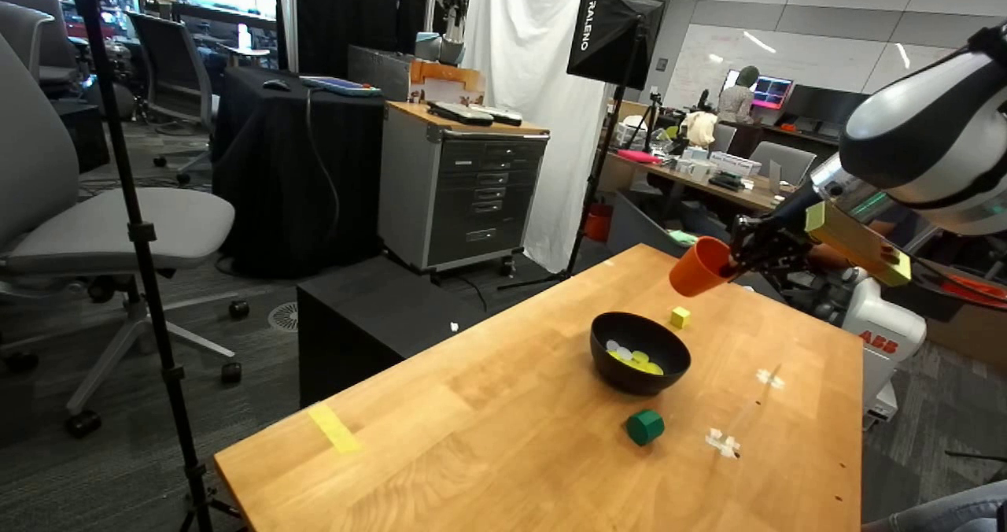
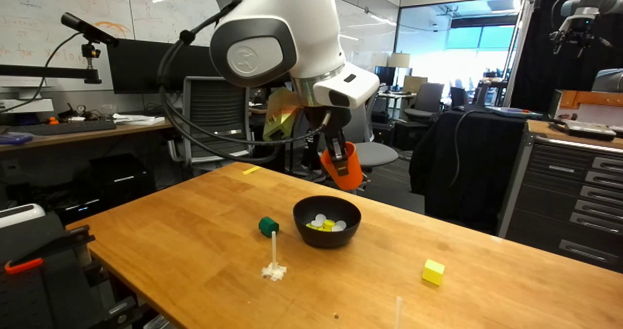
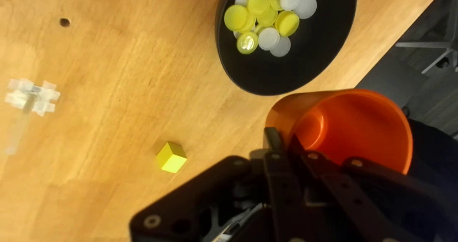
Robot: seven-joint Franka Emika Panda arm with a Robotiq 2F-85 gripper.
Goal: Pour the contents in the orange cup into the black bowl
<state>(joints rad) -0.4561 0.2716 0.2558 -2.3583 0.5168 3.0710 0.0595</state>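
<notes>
The orange cup (image 1: 696, 271) is up in the air above the table, tilted, in both exterior views. My gripper (image 3: 284, 141) is shut on its wall, one finger inside the cup and one outside. In the wrist view I look into the cup and see no pieces in the part of its inside that shows. The black bowl (image 2: 327, 240) stands upright on the table, lower than the cup and a little to one side of it. Inside the bowl lie the contents (image 3: 258, 4), several yellow and whitish round pieces.
A green block (image 1: 645, 427) lies beside the bowl on the wooden table (image 1: 472, 437). On the bowl's other side sits a yellow cube (image 2: 433, 272). A thin pale stick (image 2: 274, 248) rises from a taped spot near the bowl. A softbox lamp (image 1: 614, 36) stands behind the table.
</notes>
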